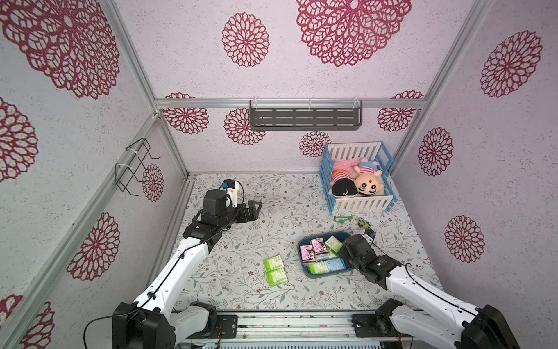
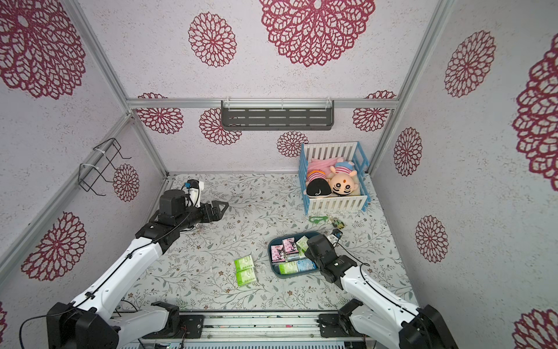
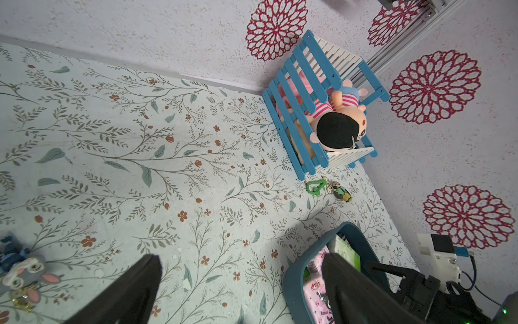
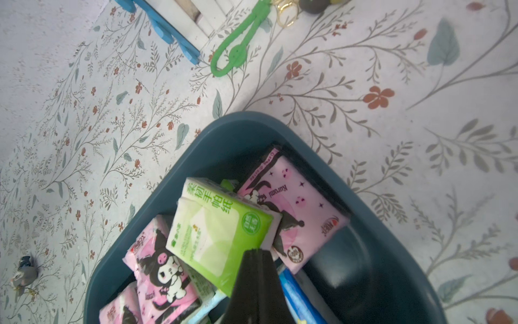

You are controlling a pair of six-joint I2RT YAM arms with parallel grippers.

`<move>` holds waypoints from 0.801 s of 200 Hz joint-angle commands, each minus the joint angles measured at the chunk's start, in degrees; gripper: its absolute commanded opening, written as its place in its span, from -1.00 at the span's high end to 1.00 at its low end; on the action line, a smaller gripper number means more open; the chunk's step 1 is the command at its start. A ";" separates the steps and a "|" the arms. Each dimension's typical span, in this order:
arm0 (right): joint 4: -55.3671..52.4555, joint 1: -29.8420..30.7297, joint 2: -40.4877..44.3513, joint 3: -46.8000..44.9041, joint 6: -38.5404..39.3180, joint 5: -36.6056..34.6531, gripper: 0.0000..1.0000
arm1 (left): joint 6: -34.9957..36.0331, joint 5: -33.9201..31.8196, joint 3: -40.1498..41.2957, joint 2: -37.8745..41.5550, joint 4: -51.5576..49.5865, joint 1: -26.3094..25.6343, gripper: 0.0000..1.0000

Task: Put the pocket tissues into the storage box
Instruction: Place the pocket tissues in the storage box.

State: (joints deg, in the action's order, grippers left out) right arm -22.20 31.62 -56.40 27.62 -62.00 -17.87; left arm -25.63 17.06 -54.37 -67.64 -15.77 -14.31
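Observation:
The storage box (image 1: 304, 242), a dark teal tray, sits right of centre in both top views (image 2: 272, 242) and holds several pocket tissues: pink packs (image 1: 317, 248), green ones (image 1: 333, 242) and a light blue one (image 1: 336, 266). Two green packs (image 1: 274, 271) lie side by side on the table left of the box. My right wrist (image 1: 356, 250) hangs over the box's right half. In the right wrist view my right gripper (image 4: 256, 251) is shut and holds nothing, its tips just over the edge of a green pack (image 4: 215, 224) lying on top. My left gripper (image 1: 256, 207) is open at the far left, holding nothing.
A blue-and-white crib with plush dolls (image 1: 357, 178) stands at the back right. A green carabiner (image 1: 342, 219) and a small figure keychain (image 1: 363, 223) lie between the crib and the box. Another keychain figure (image 3: 26, 269) lies near the left arm. A grey shelf (image 1: 305, 116) hangs on the back wall.

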 commanded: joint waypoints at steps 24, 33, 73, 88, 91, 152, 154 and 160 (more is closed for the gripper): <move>2.16 -0.24 3.51 -2.39 0.76 0.81 1.00 | 1.10 -0.76 -0.57 -0.50 -0.44 0.46 -0.94; 2.24 -0.24 2.62 -2.48 1.13 1.30 1.00 | 1.14 -0.75 -0.58 -0.47 -0.35 0.48 -0.94; 6.41 -0.06 -2.05 -4.09 1.66 4.67 1.00 | 1.11 -1.19 -0.61 -0.34 -0.56 0.60 -0.94; 8.84 -0.06 -2.98 -4.00 2.00 5.29 1.00 | 1.16 -1.18 -0.76 -0.37 -0.99 0.60 -0.94; 9.22 -0.02 -3.23 -3.93 2.13 5.49 1.00 | 1.19 -1.16 -0.82 -0.39 -1.12 0.60 -0.94; 10.93 1.99 -4.86 -1.78 2.17 8.21 1.00 | 1.33 -2.14 0.43 1.11 -1.79 0.79 -0.94; 10.79 2.03 -4.64 -1.78 2.00 8.16 1.00 | 1.36 -2.12 0.41 1.10 -1.76 0.84 -0.94; 10.25 2.18 -3.91 -1.78 1.78 8.00 1.00 | 1.20 -1.97 0.26 0.94 -1.75 0.83 -0.94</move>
State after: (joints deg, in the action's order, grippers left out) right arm -13.93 32.80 -62.28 24.03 -60.58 -10.83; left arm -24.88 15.62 -54.37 -67.46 -17.15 -13.87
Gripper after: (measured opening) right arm 0.049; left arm 0.971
